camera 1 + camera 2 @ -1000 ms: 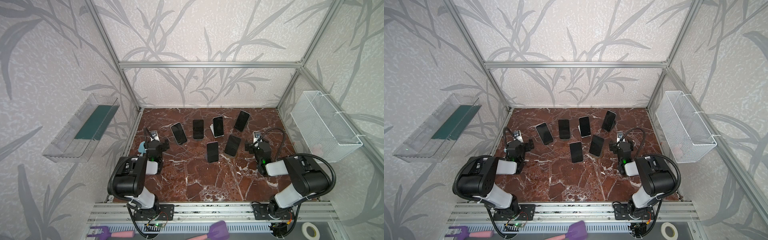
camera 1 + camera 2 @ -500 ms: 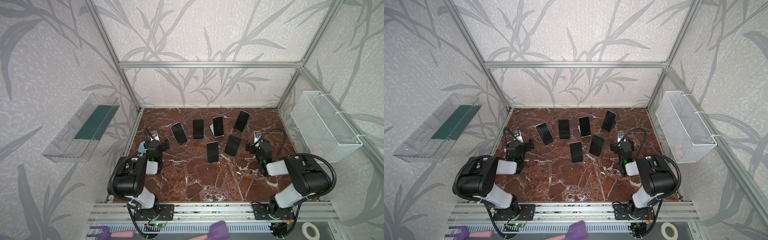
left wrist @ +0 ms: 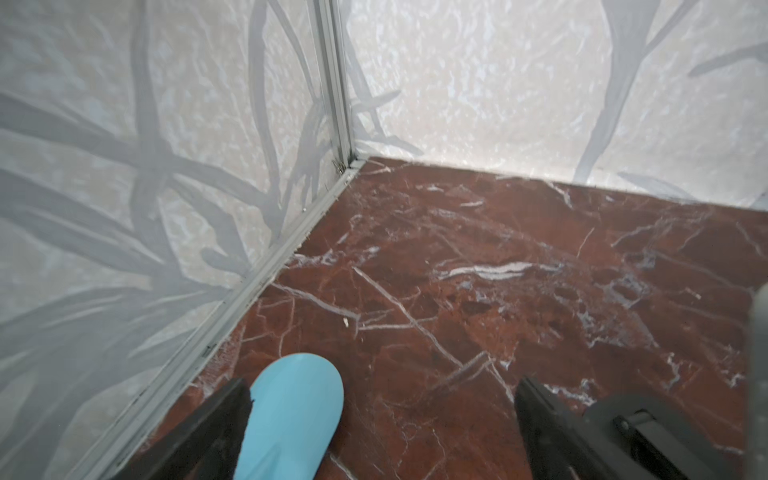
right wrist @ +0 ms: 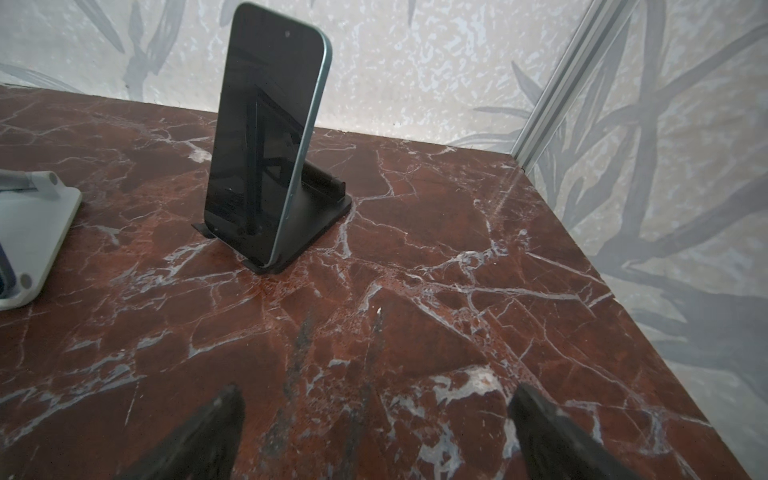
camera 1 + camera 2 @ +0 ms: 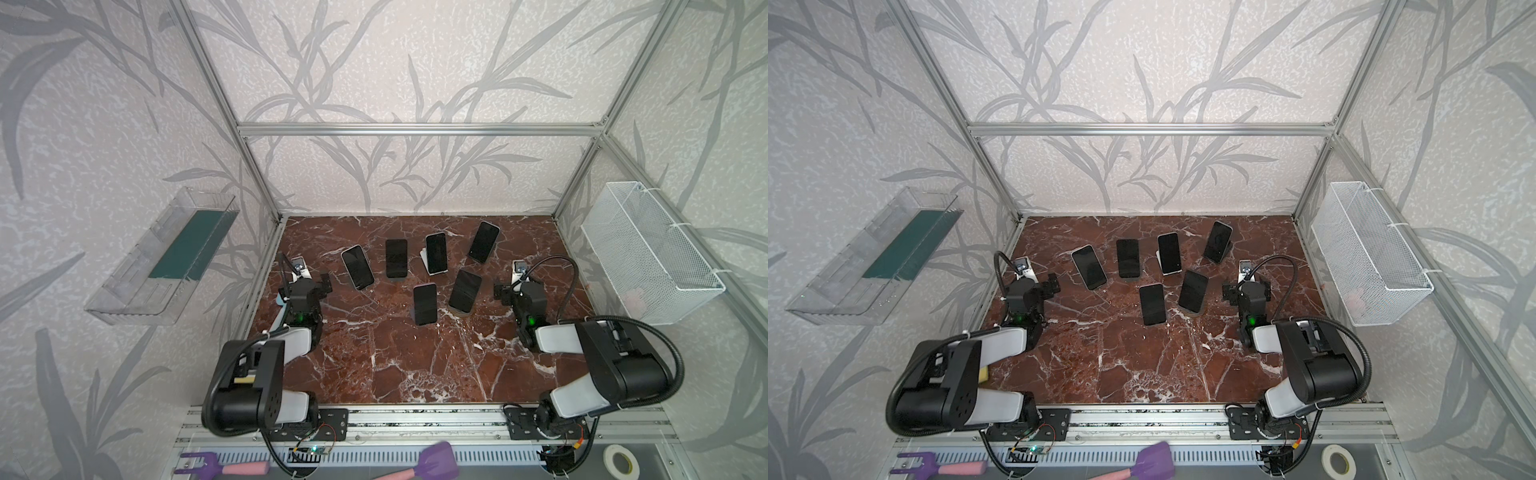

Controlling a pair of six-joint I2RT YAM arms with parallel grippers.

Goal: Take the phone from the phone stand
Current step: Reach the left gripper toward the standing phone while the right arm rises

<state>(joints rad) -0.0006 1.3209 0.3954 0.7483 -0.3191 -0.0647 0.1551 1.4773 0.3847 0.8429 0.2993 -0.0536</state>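
- The left gripper has risen a little: left gripper (image 3: pixel 382 384) and right gripper (image 4: pixel 374 390) sit spread wide by the bench's (image 5: pixel 415 365) side edges.
- Teal-edged phone (image 4: pixel 266 137) leans in its black stand (image 4: pixel 320 216) near the far right corner, untouched.

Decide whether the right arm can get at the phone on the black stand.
Probably yes: the right gripper, open, faces the phone on its black stand, with only marble between them.

Phone (image 4: pixel 262 137) on phone stand (image 4: pixel 320 216)
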